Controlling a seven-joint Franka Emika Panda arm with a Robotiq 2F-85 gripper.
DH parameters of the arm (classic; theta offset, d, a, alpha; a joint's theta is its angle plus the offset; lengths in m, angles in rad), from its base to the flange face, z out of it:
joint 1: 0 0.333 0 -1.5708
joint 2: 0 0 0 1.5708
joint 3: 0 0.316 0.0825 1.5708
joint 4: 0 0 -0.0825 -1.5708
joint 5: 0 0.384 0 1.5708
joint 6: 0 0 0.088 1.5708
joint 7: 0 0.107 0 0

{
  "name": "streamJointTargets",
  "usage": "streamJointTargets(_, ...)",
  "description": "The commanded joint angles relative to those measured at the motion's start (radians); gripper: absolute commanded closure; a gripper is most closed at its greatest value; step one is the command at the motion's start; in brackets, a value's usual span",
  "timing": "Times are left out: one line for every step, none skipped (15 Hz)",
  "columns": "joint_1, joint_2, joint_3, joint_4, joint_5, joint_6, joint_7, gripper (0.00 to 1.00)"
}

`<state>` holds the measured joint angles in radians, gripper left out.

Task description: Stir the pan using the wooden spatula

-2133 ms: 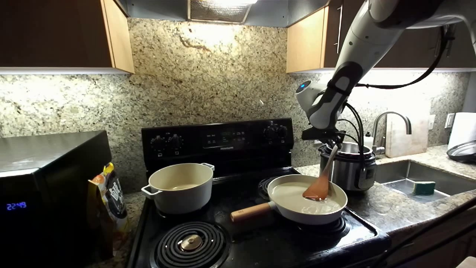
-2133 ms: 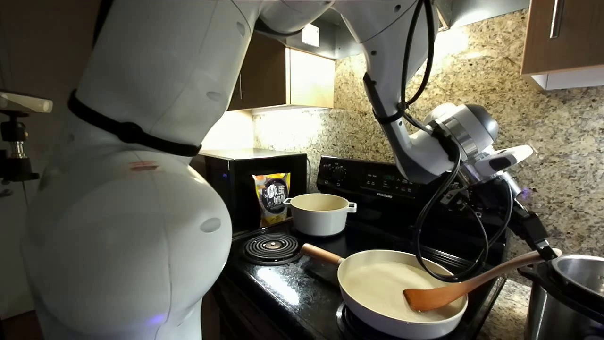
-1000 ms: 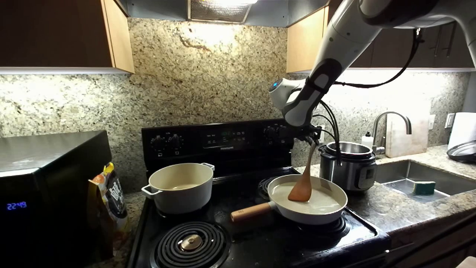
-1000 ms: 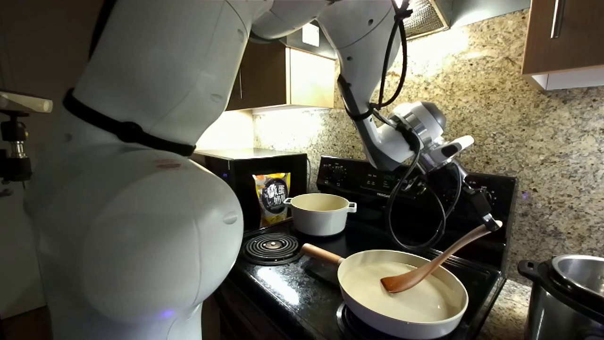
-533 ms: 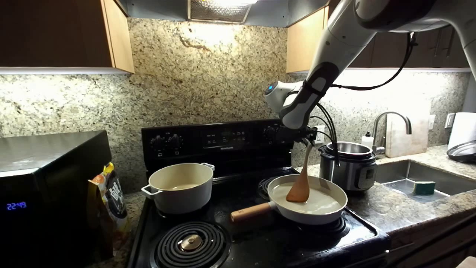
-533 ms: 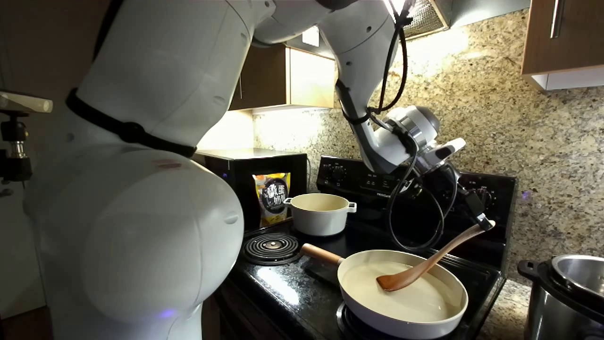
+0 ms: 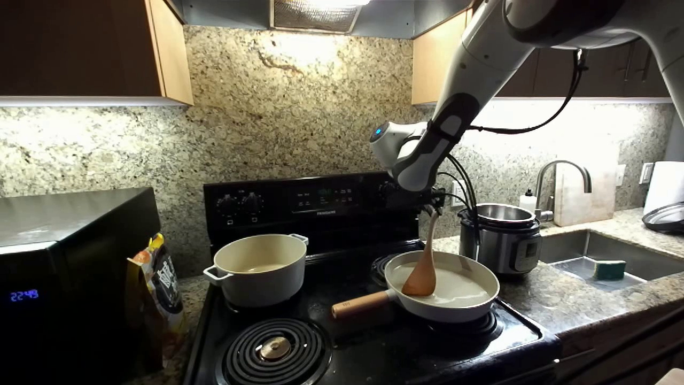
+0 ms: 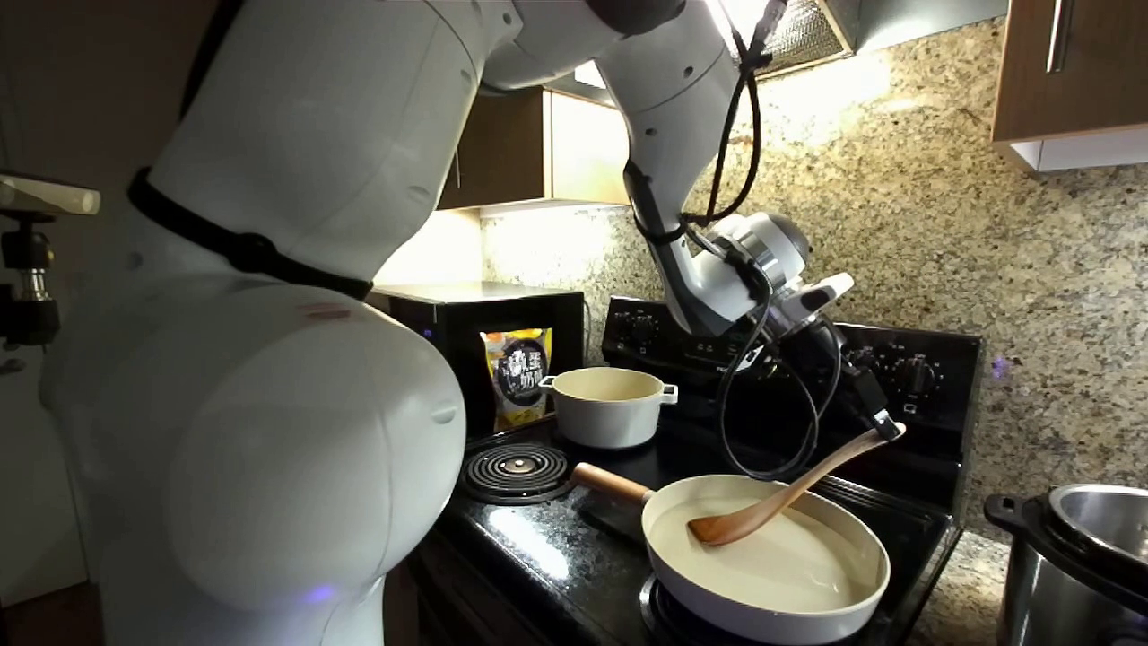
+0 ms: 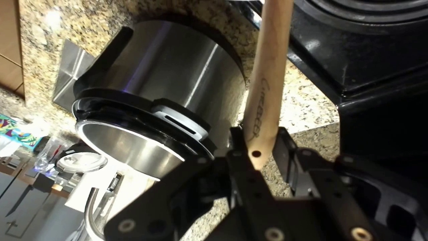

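Gripper (image 9: 260, 143): fingers (image 9: 285, 143) closed round top end of spatula (image 7: 422, 272), wood held between them in wrist view. Spatula tilted, blade down in left part of pan (image 7: 448, 315), shaft slanting up over far rim; blade touching bottom or not, cannot tell. Pan on near right burner (image 7: 487, 325) of stove (image 7: 368, 353), handle pointing left. Two-handled pot (image 7: 262, 289) on stove, far left. Cooker (image 7: 498, 248) on counter (image 7: 566, 299), right of pan. Sponge (image 7: 609, 270) in sink (image 7: 636, 251), further right. Bag (image 7: 166, 283) beside microwave (image 7: 80, 321), left.
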<state>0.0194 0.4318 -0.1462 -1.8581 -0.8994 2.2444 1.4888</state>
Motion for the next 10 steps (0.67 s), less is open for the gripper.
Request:
streamJointTargets(-0.017, -0.037, -0.008, -0.065, -0.019, 0.043, -0.004, 0.93)
streamJointTargets(-0.025, -0.043, -0.012, -0.081, -0.016, 0.055, -0.002, 0.93)
streamJointTargets(-0.032, -0.047, -0.018, -0.097, -0.015, 0.068, 0.003, 0.93)
streamJointTargets(-0.040, -0.051, -0.025, -0.115, -0.013, 0.084, 0.005, 0.93)
streamJointTargets(-0.051, -0.057, -0.033, -0.134, -0.010, 0.104, 0.007, 0.93)
streamJointTargets(-0.061, -0.063, -0.042, -0.153, -0.008, 0.122, 0.010, 0.93)
streamJointTargets(-0.070, -0.069, -0.050, -0.169, -0.006, 0.139, 0.010, 0.93)
streamJointTargets(-0.081, -0.076, -0.060, -0.187, -0.005, 0.157, 0.012, 0.93)
streamJointTargets(-0.090, -0.082, -0.069, -0.201, -0.005, 0.173, 0.013, 0.93)
streamJointTargets(-0.099, -0.089, -0.079, -0.214, -0.005, 0.185, 0.014, 0.93)
